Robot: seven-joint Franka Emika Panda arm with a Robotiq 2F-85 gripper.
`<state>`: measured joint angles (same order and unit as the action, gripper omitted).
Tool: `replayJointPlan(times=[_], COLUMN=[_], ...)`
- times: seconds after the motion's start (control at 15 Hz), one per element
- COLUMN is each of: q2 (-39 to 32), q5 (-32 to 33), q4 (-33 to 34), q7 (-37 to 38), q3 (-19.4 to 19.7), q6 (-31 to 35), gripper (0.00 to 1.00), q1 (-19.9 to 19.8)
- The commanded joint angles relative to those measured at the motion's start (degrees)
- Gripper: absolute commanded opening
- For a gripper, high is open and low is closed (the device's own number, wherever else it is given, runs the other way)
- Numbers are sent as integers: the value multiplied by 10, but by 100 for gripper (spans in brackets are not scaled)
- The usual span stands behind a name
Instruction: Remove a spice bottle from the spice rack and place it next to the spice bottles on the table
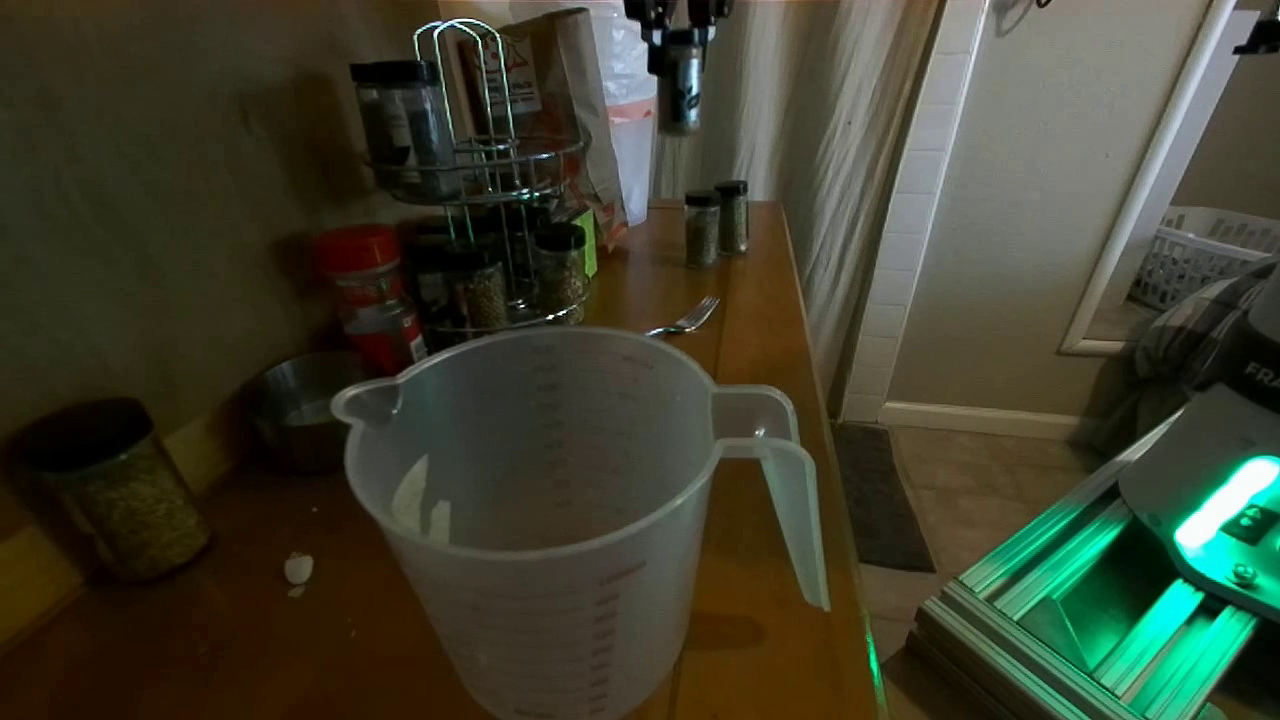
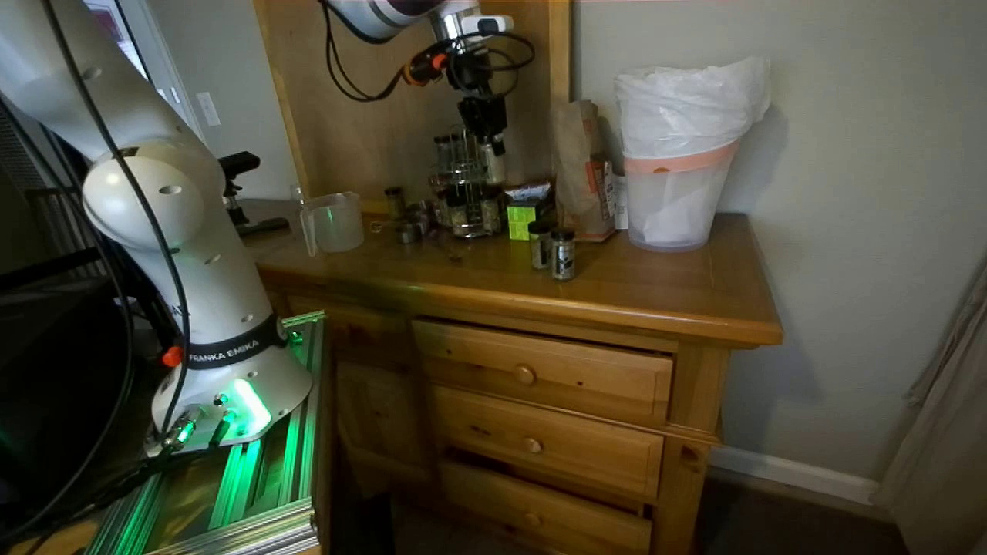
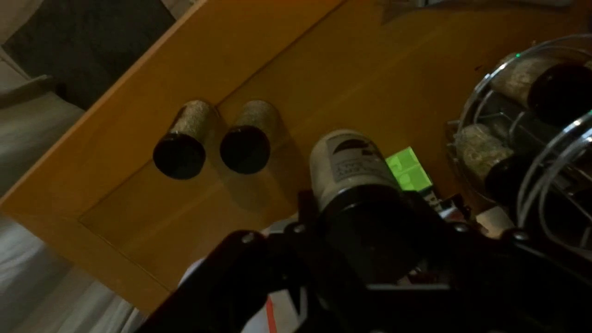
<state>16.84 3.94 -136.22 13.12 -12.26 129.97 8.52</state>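
In an exterior view, a jug (image 1: 555, 600) is standing nearest on the desk (image 1: 765, 345), a rack (image 1: 490, 193) is standing beyond it on the left, two bottles (image 1: 702, 230) are standing farther off on the right, and above the desk the hand (image 1: 682, 50) is gripping a spice bottle (image 1: 680, 98), clear of the rack.

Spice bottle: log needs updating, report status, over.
End effector closed on spice bottle. Held aloft, not yet placed. Possible bump hazard: two table bottles.
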Motion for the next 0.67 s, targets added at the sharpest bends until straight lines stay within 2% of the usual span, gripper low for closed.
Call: replayJointPlan(times=[0.0, 0.13, 0.2, 0.27, 0.4, 0.47, 0.6], q2=[-19, -35, -26, -32, -34, -33, -70], q5=[-5, -18, -1, -1, 0, 0, 20], q4=[-43, -49, -43, -47, -45, -45, -28], q7=[-13, -22, -7, -7, -7, -7, -1], q3=[6, 3, 3, 2, 3, 3, 0], q6=[24, 28, 12, 12, 12, 12, 15], gripper=[24, 24, 24, 49, 49, 24, 24], q1=[-1, 10, 2, 3, 3, 2, -4])
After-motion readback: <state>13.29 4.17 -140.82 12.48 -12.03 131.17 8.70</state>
